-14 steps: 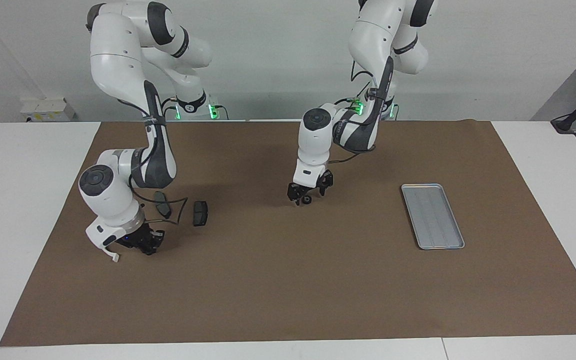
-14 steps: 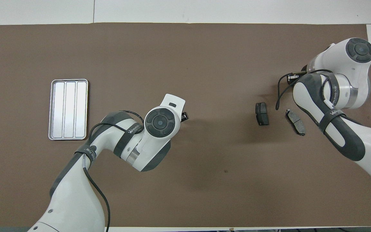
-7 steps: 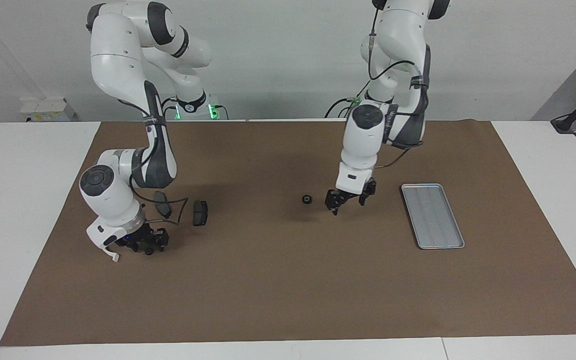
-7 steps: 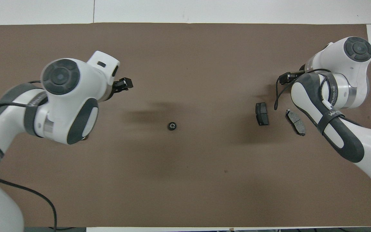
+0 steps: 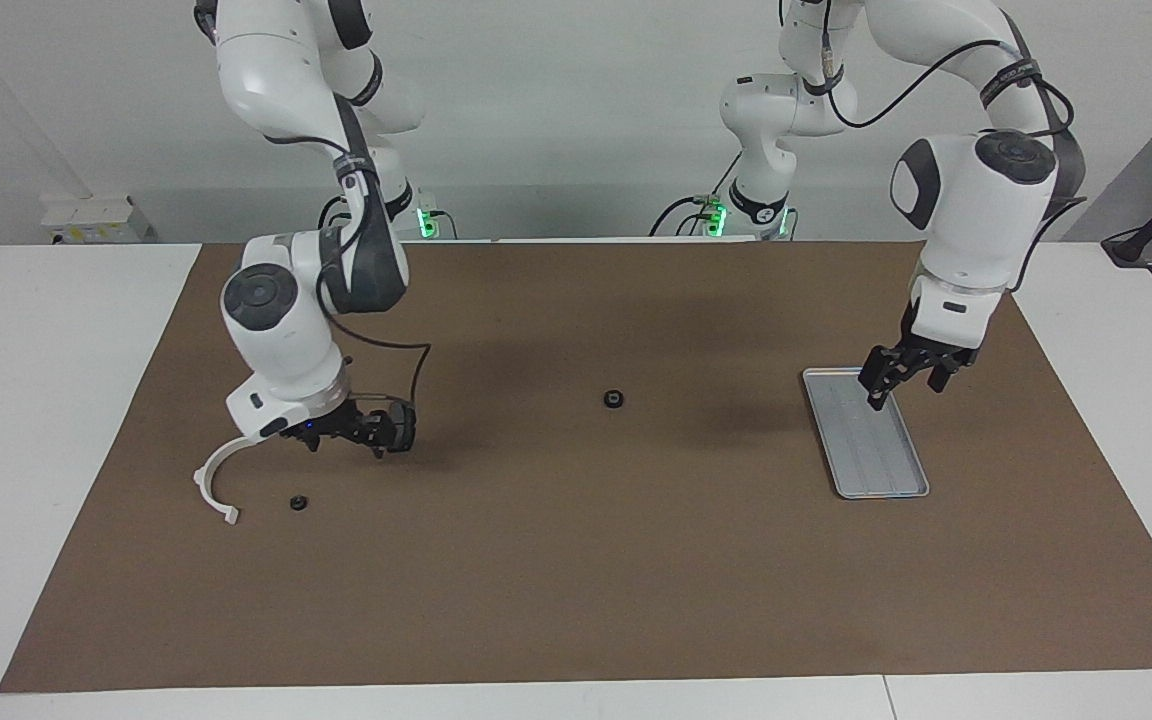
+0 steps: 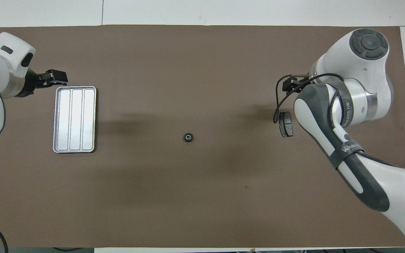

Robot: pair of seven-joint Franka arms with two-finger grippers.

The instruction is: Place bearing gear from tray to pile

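We see the small black round bearing gear [image 5: 614,399] lying alone mid-worktop on the brown mat [image 5: 576,560], well apart from the ribbed silver-grey metal tray [image 5: 866,432] and the white plastic half-ring bracket [image 5: 210,487]. Our left tool [image 5: 902,380] hangs open and empty over the tray's rim. The right tool [image 5: 361,432] hangs low over a dark grey brake pad [image 6: 286,124]; we cannot tell its grip, and its arm hides part of the pile.
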